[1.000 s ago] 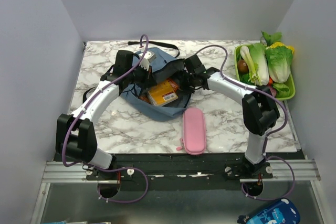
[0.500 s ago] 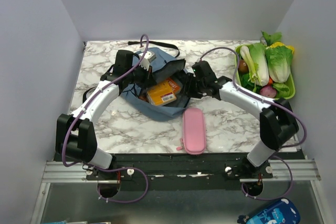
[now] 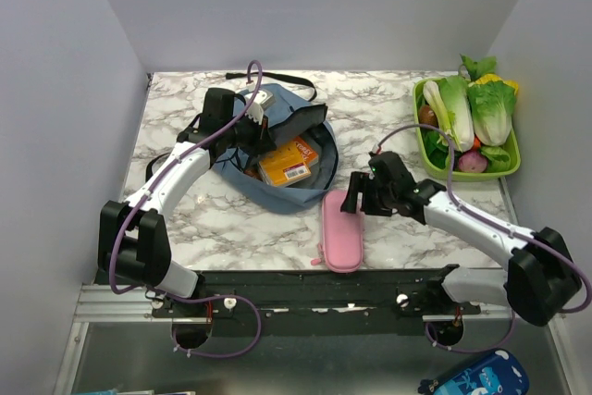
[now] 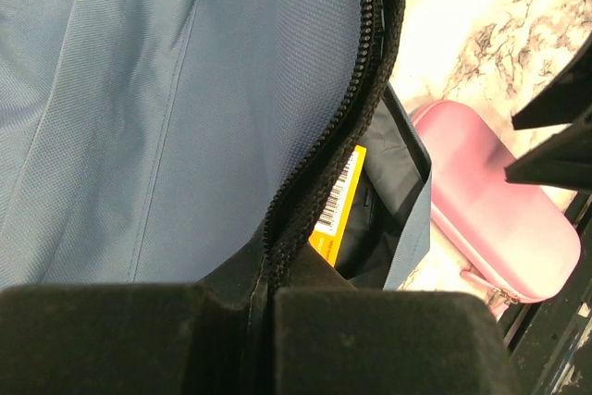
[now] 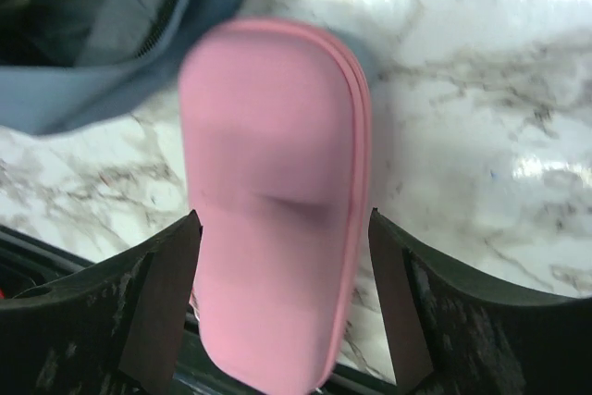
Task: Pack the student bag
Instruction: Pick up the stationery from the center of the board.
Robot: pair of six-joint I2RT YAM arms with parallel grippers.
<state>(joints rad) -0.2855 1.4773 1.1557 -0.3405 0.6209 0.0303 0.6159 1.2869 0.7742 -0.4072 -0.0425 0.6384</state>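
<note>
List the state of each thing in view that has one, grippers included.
student bag, unzipped, mouth held open.
left gripper, shut on the bag's zipper edge.
right gripper, open, straddling the pink pencil case.
pink pencil case, closed, lying flat beside the bag.
orange box, inside the bag.
green tray, filled with vegetables.

The student bag (image 3: 277, 195) is soft dusty blue, with a black zip (image 4: 314, 173) and black straps (image 3: 294, 79). The box (image 3: 291, 162) in it is orange-yellow with a white barcode label. The pencil case (image 3: 340, 233) is plain pink. The surface (image 3: 231, 228) is white with grey marble lines. The tray (image 3: 507, 167) is bright green, and the cabbages (image 3: 490, 108) are green and white.
</note>
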